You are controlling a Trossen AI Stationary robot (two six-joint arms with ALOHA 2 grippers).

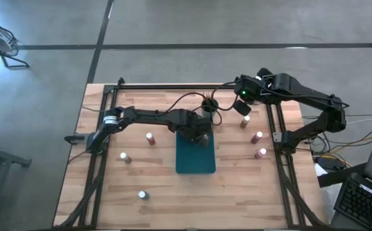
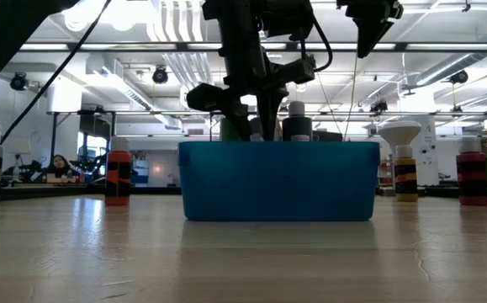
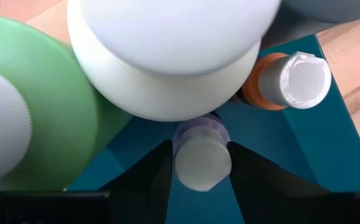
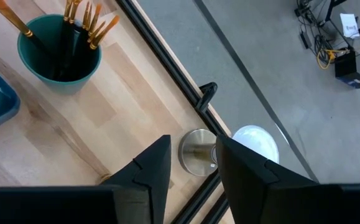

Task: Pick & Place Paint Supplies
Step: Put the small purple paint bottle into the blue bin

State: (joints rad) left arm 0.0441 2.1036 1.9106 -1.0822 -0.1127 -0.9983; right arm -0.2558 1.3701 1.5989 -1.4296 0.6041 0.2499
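The left gripper (image 3: 199,163) is reaching into the teal tray (image 1: 195,163), its fingers flanking a purple bottle (image 3: 201,158); grip cannot be confirmed. The right gripper (image 4: 193,160) is hovering partly open and empty above the table's far right edge.

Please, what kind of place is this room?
Probably a large robotics lab or workshop: a bare concrete floor, exposed ceiling ducts with strip lights, and a person seated at a distant desk.

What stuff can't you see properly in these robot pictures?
- High view: what lies under the left gripper inside the teal tray; the arm covers it.
- Low view: bottle bodies in the tray, hidden by its front wall.
- Left wrist view: the purple bottle's body, hidden under its own cap.
- Right wrist view: the white dome, partly behind the right gripper.
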